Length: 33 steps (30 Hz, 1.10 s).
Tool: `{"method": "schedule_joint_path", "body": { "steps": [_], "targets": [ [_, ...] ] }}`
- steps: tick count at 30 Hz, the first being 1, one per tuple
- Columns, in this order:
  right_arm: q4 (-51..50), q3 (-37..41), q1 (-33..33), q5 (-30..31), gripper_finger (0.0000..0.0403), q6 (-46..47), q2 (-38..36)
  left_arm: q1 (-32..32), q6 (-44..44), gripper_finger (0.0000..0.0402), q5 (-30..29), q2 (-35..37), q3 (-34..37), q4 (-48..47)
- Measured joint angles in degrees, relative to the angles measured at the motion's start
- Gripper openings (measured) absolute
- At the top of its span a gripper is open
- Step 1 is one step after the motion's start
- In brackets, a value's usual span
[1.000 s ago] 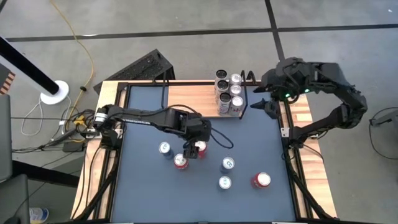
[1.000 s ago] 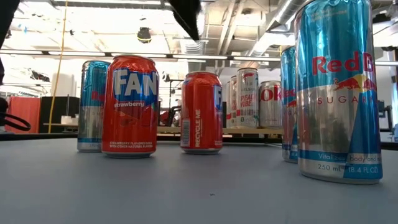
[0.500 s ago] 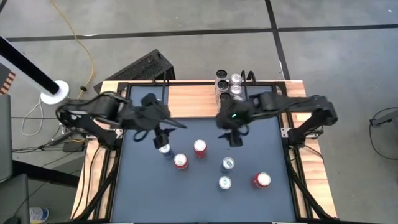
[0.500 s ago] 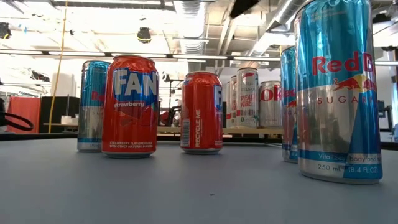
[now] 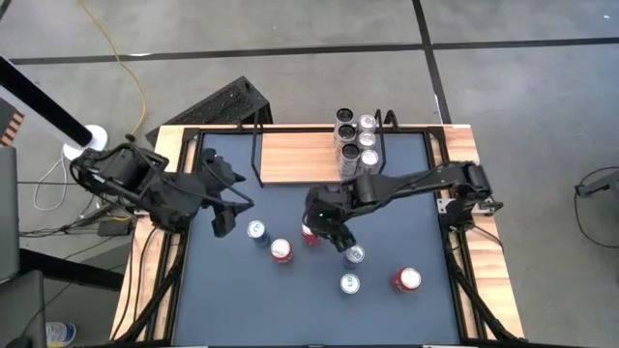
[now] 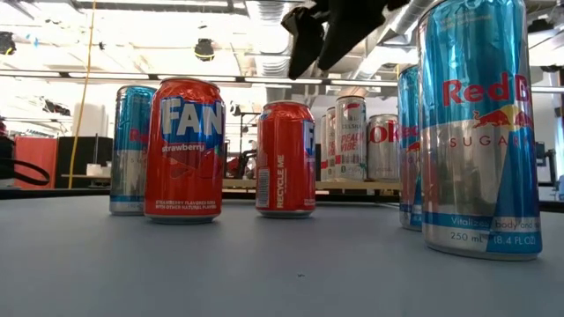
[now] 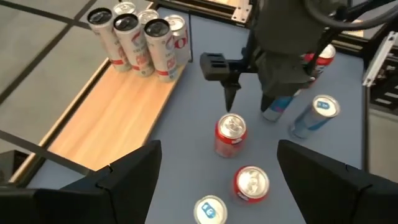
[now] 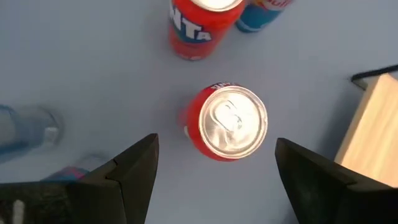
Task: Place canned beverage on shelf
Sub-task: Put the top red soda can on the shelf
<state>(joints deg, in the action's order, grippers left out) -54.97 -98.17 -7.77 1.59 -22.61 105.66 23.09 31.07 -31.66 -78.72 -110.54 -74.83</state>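
Observation:
A red can (image 8: 232, 121) stands upright on the dark table top (image 5: 406, 222), near its middle. My right gripper (image 8: 214, 186) hangs open just above it, pointing steeply down, one finger on either side of the can and clear of it; the low view shows this gripper (image 6: 330, 31) above the can (image 6: 285, 158). The light-wood shelf (image 5: 300, 158) lies at the table's far edge, and several cans (image 5: 356, 145) stand at its right end. My left gripper (image 5: 227, 215) is open and holds nothing, raised near the table's left side.
Around the red can stand a red Fanta can (image 5: 280, 251), a blue can (image 5: 256, 230), two blue cans (image 5: 354, 254) (image 5: 349, 283) and a red can (image 5: 406, 280). The left part of the shelf board is bare wood.
My left gripper has pulled away from the red cans, up and toward the table's left edge, rolling as it went. My right gripper has swung from beside the shelf's right end toward the table's middle and come down over the red can. No can has moved.

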Motion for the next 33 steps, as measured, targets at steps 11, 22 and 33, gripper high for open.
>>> {"method": "schedule_joint_path", "body": {
  "steps": [11,22,33],
  "targets": [
    [2.7,-0.1,-4.1,4.8,0.0306,-12.4,1.3,3.6,3.3,0.0309,-1.5,-0.4,0.0,-1.7],
    [5.5,-2.1,-2.5,6.1,0.0306,-19.9,5.6,4.9,5.3,0.0309,-4.2,-0.5,0.1,-3.5],
    [4.8,-2.2,0.9,-0.1,0.0306,-22.9,7.9,4.9,6.7,0.0309,-4.1,-0.5,0.1,-4.4]
  ]
}}
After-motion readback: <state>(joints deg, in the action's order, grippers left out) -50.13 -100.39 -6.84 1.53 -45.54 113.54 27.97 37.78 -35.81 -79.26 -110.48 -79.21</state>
